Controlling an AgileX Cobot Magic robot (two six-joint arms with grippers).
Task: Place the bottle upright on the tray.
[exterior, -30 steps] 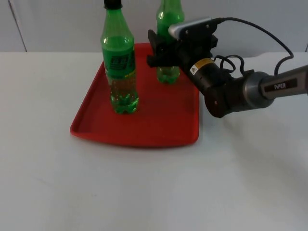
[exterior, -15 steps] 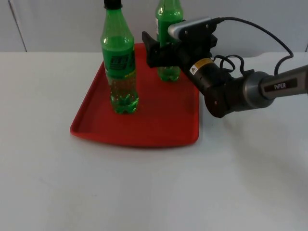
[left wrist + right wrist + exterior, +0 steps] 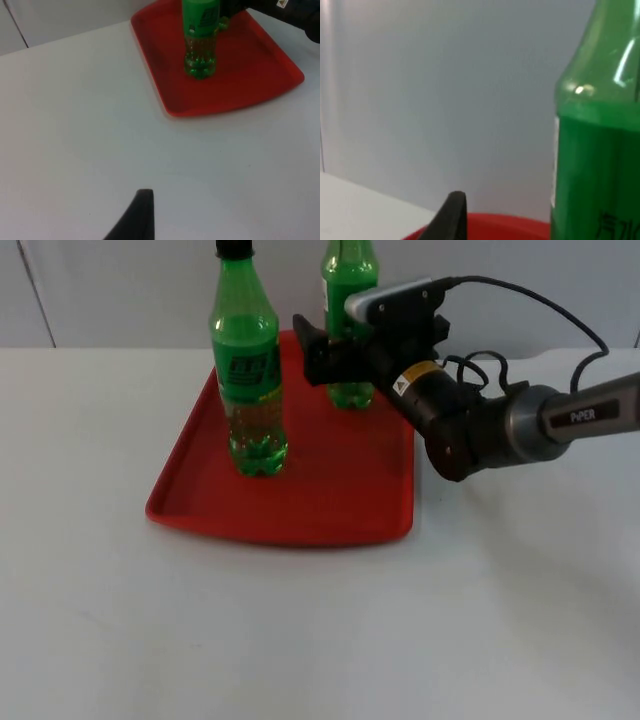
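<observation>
Standing the rear green bottle (image 3: 349,300) upright at the far edge of the red tray (image 3: 330,490), my right gripper (image 3: 322,348) looks spread beside it, so I judge release under way; next comes a clean retreat. Two bottles stand here, the other (image 3: 247,370) nearer front; my left gripper waits over the desk (image 3: 75,125), fingers unclear

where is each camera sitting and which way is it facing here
Top view: fixed above the table, looking down and forward at the red tray with two upright green bottles; the right gripper reaches to the far bottle.
Left wrist view: on the left arm, back over the bare table, facing the tray and the near bottle; one black fingertip shows.
Right wrist view: on the right arm, level, close to the far bottle, facing the grey wall.
All three views share the tray.
</observation>
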